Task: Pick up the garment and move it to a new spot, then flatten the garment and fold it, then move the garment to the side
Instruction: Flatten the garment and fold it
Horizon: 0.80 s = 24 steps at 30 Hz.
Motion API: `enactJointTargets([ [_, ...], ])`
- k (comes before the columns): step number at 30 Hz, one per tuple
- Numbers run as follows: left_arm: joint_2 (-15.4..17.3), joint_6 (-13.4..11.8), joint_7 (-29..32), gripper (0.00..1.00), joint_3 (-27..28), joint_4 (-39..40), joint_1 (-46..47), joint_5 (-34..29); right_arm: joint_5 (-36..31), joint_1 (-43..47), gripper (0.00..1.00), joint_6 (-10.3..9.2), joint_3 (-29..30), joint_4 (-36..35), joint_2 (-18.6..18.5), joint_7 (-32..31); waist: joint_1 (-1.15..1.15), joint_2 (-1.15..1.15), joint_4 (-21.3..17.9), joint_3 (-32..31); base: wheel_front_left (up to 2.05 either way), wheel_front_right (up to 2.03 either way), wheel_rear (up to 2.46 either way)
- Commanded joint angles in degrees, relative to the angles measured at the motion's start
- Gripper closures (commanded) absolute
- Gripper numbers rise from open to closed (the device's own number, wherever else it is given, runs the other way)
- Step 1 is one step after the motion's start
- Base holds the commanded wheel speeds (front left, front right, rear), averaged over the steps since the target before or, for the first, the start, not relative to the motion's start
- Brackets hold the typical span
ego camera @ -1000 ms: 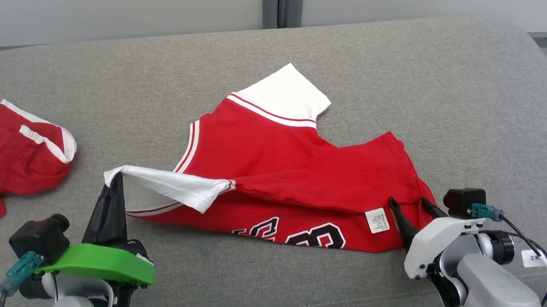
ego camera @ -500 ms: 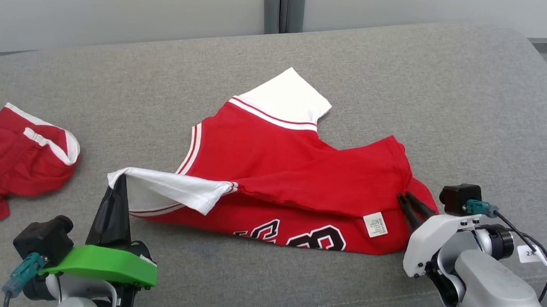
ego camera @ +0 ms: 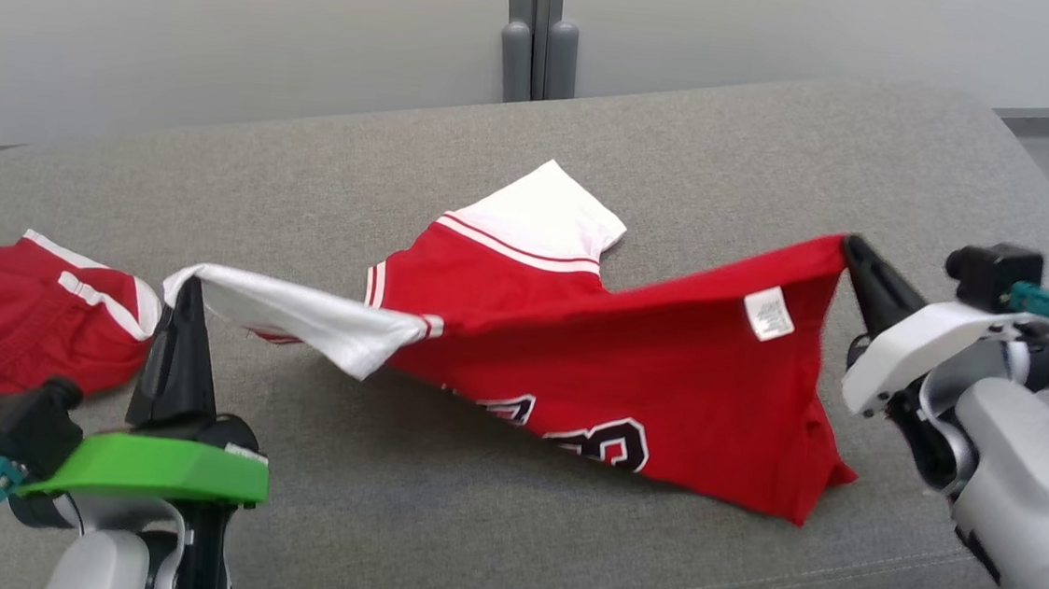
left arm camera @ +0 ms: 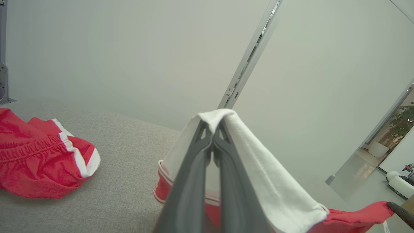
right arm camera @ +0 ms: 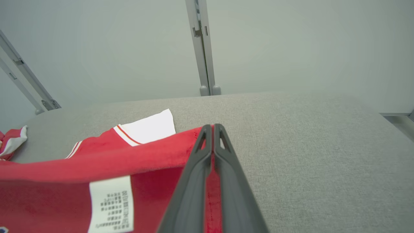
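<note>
A red jersey (ego camera: pixel 577 345) with white sleeves and black lettering hangs stretched between my two grippers above the grey couch (ego camera: pixel 732 152). My left gripper (ego camera: pixel 185 291) is shut on the tip of a white sleeve (left arm camera: pixel 258 181). My right gripper (ego camera: pixel 851 247) is shut on the red hem corner, next to a white care label (right arm camera: pixel 111 204). The jersey's lower edge and the far white sleeve (ego camera: pixel 545 207) still rest on the cushion.
A second red garment with white trim (ego camera: pixel 18 311) lies crumpled at the couch's left end, close to my left arm. A grey wall with a vertical post (ego camera: pixel 534 24) stands behind the couch. The couch's front edge runs just before my arms.
Both grippers have risen and lifted the jersey's near edge off the cushion. The right gripper shut on the hem corner. The head camera tilted, shifting the whole picture down.
</note>
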<state>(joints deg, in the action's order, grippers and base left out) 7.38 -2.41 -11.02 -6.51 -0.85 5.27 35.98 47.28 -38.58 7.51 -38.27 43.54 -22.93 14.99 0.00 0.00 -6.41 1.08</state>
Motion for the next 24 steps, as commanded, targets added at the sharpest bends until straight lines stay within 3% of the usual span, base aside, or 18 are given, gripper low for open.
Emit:
enactJointTargets([
  [1, 0.71, 0.65, 0.94, 1.00, 0.26, 0.95, 1.81, 0.93, -0.43, -0.67, 1.00, -0.03, 1.70, -2.04, -1.20, 0.28, 0.00, 0.00, -0.30, -1.28, 0.00, 0.00, 0.00],
  [8, 3.78, 3.27, 8.63, 1.00, 1.14, 5.54, 12.22, 5.86, -1.16, -4.79, 1.00, -0.04, 9.24, -12.79, -6.28, 0.26, 0.00, 0.00, -0.69, -3.37, 0.00, 0.00, 0.00],
  [15, 6.65, 2.52, 16.81, 1.00, 1.52, 12.14, 22.93, 8.77, -4.22, -10.89, 1.00, -0.04, 14.53, -19.10, -9.78, -2.14, 0.00, 0.00, -1.10, -4.32, 0.00, 0.00, 0.00],
  [24, 9.73, 1.34, 21.84, 1.00, 0.16, 11.40, 30.72, 6.23, -8.28, -13.65, 1.00, -0.03, 18.46, -21.73, -8.35, -7.90, 0.00, 0.00, -0.93, -2.92, 0.00, 0.00, 0.00],
])
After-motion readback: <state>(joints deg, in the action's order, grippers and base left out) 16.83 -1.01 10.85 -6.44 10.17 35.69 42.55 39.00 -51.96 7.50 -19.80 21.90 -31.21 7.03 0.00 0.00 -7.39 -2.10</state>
